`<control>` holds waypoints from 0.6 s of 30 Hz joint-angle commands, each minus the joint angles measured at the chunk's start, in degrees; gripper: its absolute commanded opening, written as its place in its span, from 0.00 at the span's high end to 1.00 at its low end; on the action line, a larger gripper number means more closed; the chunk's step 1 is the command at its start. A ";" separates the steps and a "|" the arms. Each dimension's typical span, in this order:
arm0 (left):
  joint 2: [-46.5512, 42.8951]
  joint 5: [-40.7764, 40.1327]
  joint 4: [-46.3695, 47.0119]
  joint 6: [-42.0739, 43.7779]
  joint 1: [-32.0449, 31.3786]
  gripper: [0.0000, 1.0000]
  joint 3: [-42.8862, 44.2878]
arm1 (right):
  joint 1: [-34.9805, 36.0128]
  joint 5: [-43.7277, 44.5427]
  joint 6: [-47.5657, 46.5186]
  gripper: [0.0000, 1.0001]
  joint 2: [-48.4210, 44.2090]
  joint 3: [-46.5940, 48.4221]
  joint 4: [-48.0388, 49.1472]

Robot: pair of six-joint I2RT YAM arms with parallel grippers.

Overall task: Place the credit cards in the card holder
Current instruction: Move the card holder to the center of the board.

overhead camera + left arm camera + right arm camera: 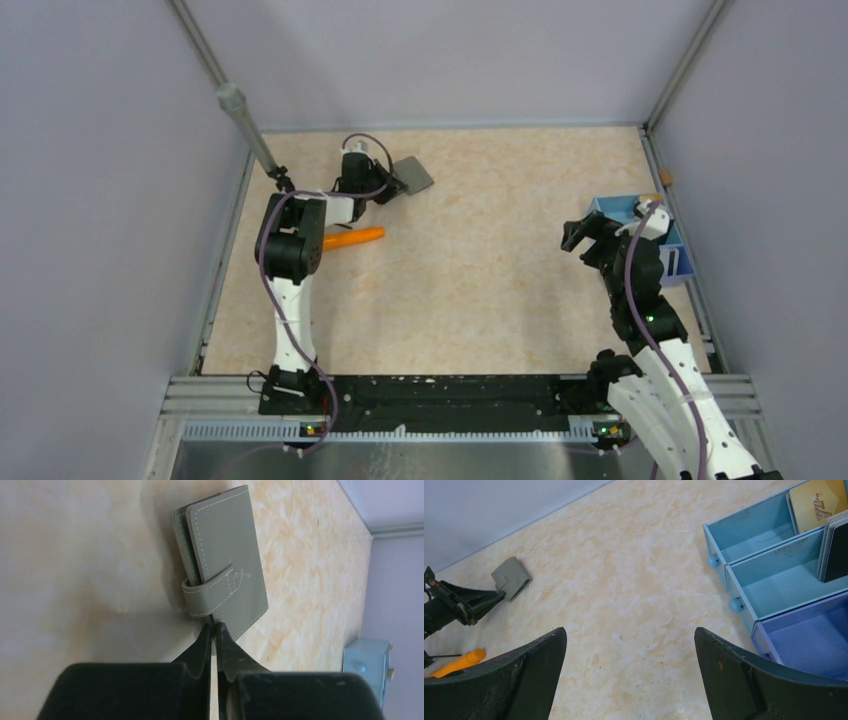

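Observation:
The grey card holder lies folded at the far left of the table, its strap wrapped round it; it also shows in the top view and the right wrist view. My left gripper is shut, its tips pinching the card holder's near edge beside the strap. The credit cards stand in the blue tray at the right: a tan one and a stack of black and white ones. Beside that tray, above bare table, my right gripper hangs wide open and holds nothing.
An orange carrot-shaped stick lies on the table just by the left arm. The blue and lilac compartment tray sits against the right wall. A grey pole leans in the far left corner. Walls enclose three sides.

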 commanded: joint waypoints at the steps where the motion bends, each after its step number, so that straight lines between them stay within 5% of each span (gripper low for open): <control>1: -8.66 4.60 6.39 2.40 -0.33 1.00 -8.29 | -0.18 -1.90 -0.86 0.04 -0.58 1.05 -0.56; 10: -26.00 8.69 4.60 3.15 -2.42 1.00 -24.64 | 0.13 -23.99 -6.13 0.06 6.69 2.23 2.83; 18: -43.21 -6.01 -31.04 21.61 -9.29 1.00 -23.95 | 9.40 -24.06 1.90 0.10 17.90 4.39 5.91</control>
